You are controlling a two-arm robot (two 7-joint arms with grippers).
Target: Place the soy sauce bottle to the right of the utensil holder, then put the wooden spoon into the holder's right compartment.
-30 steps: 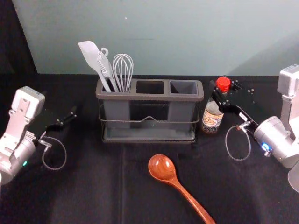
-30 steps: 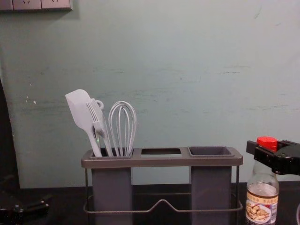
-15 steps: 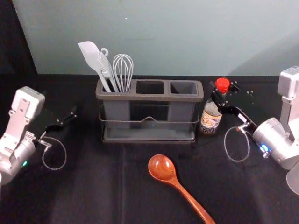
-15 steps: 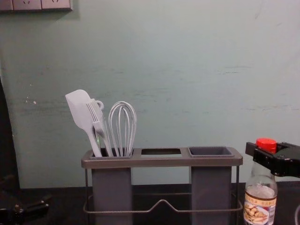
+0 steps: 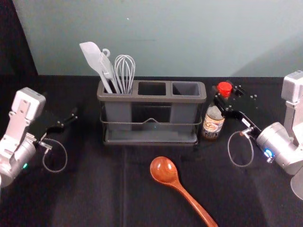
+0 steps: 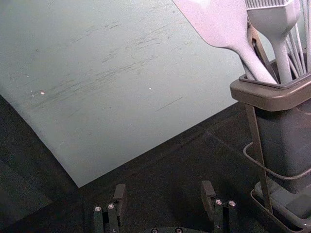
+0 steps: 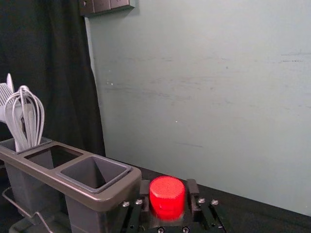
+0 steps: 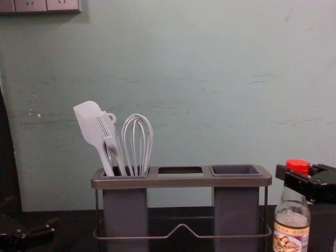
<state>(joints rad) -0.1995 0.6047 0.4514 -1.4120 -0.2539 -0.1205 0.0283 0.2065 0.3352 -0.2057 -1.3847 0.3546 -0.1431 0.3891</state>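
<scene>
Head view: wooden spoon [image 5: 164, 170] is lying before utensil holder [image 5: 151, 99], handle end leaving frame | right gripper [image 5: 226, 97], right of holder: jaws are opening around soy sauce bottle's cap | left gripper [image 5: 64, 113] is idling left of holder, jaws apart | chest view: lower edge is cropping bottle's base | bottle is showing clear glass, red cap, printed label

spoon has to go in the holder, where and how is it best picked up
Probably mid-handle, from above, fingers either side: the spoon lies flat, its handle slim and slanting back toward the robot's right, its bowl wide and rounded. The right gripper is at the bottle.
</scene>
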